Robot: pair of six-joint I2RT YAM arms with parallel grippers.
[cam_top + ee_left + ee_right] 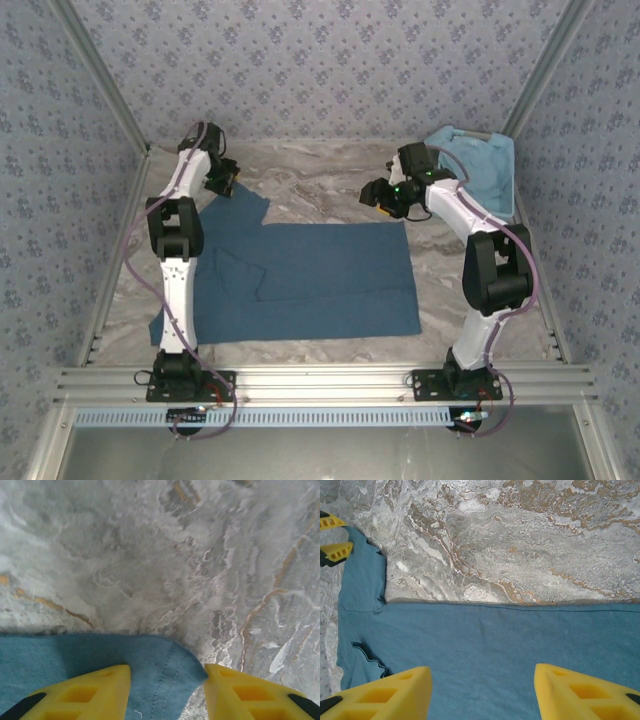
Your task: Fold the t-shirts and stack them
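Left end effector (222, 180): at the far-left part of the marbled tabletop (320, 180), pointing down. Its yellow fingers (85, 695) are partly open, one on each side of a sleeve tip, and grip nothing.

Far sleeve (165, 675): its stitched, rounded end lies flat on the tabletop between the left fingers and points toward the far edge. I cannot tell whether the fingers touch the cloth.

Dark teal-blue t-shirt (310, 280): spread flat over the middle of the tabletop, nearer the near edge than the far one. Its long axis runs left to right, parallel to the near edge. The sleeves are at the left end, one reaching toward the far edge and one poking out at the near-left beside the left arm. The straight end faces the right edge. A loose fold of cloth lies on the left half.

Right end effector (380, 196): just beyond the shirt's far-right corner. Its yellow fingers (395, 692) are spread wide above the shirt's far edge, and nothing is between them.

Paler sky-blue t-shirt (480, 165): bunched in the far-right corner, beyond the right arm and well apart from the dark one.

Pale-blue basket (470, 132): its rim shows behind the paler shirt.
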